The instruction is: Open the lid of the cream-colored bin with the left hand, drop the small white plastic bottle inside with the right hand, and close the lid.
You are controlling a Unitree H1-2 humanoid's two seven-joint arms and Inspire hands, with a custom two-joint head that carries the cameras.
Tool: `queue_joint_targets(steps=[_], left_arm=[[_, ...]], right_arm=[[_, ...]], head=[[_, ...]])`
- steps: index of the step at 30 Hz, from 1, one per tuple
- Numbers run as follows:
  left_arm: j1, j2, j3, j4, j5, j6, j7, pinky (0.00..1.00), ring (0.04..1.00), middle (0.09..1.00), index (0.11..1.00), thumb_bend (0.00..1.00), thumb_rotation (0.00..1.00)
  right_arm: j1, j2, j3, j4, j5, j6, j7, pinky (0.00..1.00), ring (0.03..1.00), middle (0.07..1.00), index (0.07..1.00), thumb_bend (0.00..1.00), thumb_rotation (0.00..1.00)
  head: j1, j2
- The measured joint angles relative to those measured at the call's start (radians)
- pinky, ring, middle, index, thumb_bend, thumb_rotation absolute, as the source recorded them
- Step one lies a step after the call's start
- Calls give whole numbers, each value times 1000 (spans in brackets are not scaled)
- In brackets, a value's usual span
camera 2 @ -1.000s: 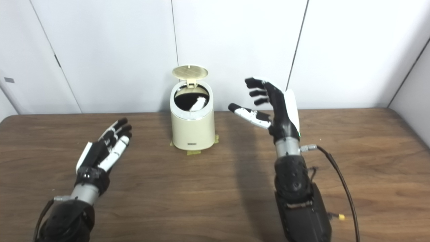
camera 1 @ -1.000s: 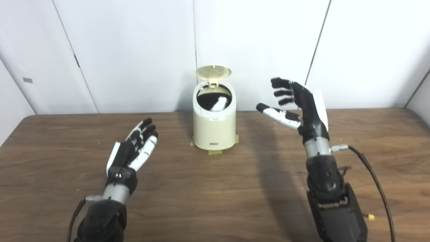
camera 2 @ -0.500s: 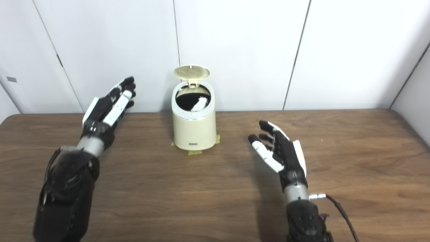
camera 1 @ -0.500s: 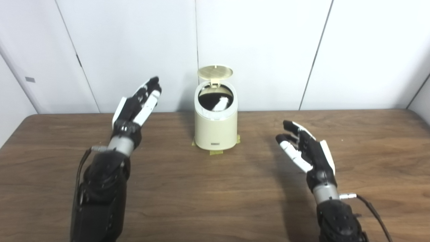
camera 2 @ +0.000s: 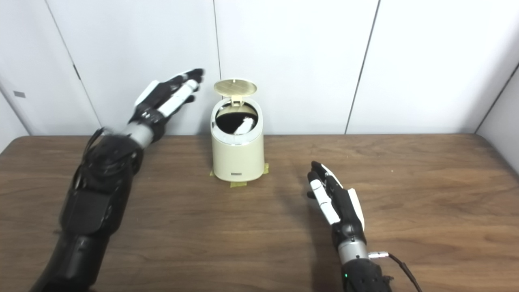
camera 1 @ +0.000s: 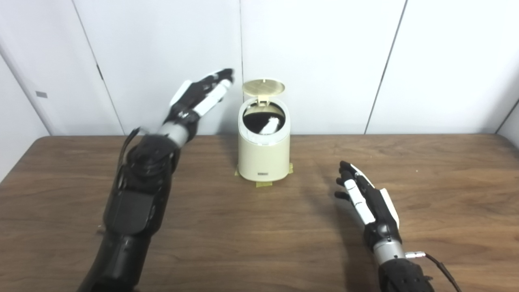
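Beside bin (camera 1: 263, 156) | left hand (camera 1: 198, 95) open, empty | right hand (camera 1: 367, 198) open, empty

The bin (camera 1: 263, 156) wall hides most of the white bottle (camera 1: 268, 125).

Left hand (camera 1: 199, 94) raised high on an extended arm, fingers straight and apart, holding nothing. Right hand (camera 1: 367, 198) low, fingers extended and spread, empty, palm turned inward.
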Motion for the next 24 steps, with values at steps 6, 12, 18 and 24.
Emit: queue_joint_targets(steps=[6, 12, 18, 24], left_arm=[[-69, -8, -26, 73, 17, -3, -1, 909, 907, 879, 876, 353, 731], [-101, 0, -70, 114, 50, -13, -36, 892, 889, 857, 848, 348, 861], [-128, 50, -154, 127, 138, -64, -84, 922, 908, 856, 850, 322, 955], [-138, 127, -314, 99, 392, -138, -96, 753, 828, 835, 798, 413, 769]], right_arm=[[0, 10, 10, 13, -4, 0, -6, 698, 845, 895, 880, 374, 882], [-1, 28, 10, 33, 2, -2, -12, 695, 854, 900, 882, 394, 897], [-1, 33, 14, 35, -8, -2, -26, 690, 847, 892, 875, 405, 926], [-7, 33, 13, 43, -17, -3, -33, 676, 835, 882, 863, 394, 940]], head=[[-3, -5], [-9, -6], [-14, -6], [-20, -6]])
